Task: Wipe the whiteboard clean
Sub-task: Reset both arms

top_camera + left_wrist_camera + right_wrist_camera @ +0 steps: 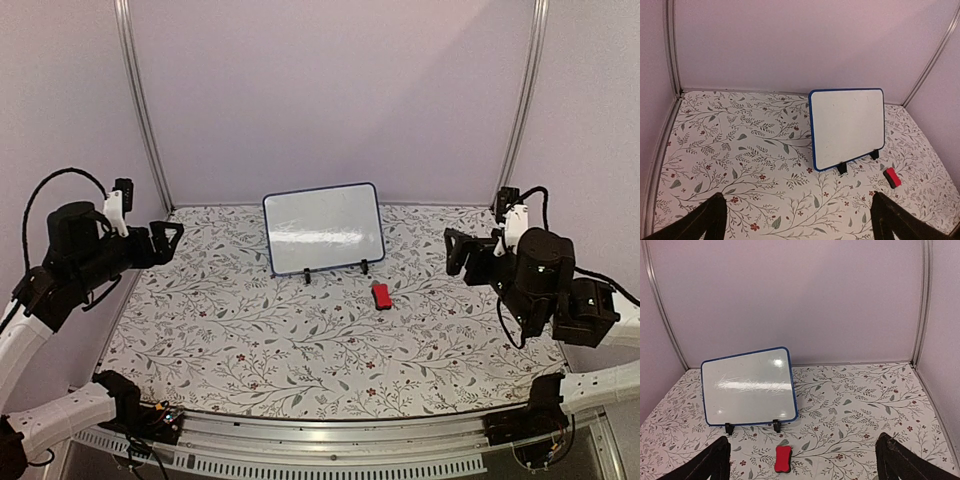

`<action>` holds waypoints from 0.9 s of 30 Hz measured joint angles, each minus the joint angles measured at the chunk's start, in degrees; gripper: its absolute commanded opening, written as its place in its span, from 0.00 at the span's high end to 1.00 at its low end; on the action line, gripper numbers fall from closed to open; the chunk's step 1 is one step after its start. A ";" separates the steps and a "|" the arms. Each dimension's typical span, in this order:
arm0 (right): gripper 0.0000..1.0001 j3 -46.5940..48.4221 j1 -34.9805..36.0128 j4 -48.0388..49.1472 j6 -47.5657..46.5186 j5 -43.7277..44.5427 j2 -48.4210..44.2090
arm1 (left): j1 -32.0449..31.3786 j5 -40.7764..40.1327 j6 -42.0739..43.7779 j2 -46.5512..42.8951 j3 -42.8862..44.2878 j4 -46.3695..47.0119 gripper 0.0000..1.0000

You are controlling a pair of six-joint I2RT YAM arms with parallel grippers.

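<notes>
The whiteboard [323, 227] stands upright on two black clip feet at the back middle of the table, its white face blank with a thin blue rim. It also shows in the left wrist view [847, 127] and the right wrist view [747, 386]. A small red block eraser [381, 295] lies on the table in front of its right foot, also seen from the left wrist [892, 177] and the right wrist [783, 458]. My left gripper [168, 240] is open and empty, raised at the far left. My right gripper [457, 252] is open and empty, raised at the far right.
The table top [300, 350] has a floral pattern. Plain walls with metal corner posts [140, 100] close in the back and sides. A metal rail [330, 435] runs along the near edge by the arm bases.
</notes>
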 measured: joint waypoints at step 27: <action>0.01 8.24 -44.44 -20.48 -1.51 -26.84 -6.43 | 0.66 1.38 -0.02 3.82 0.00 0.07 0.00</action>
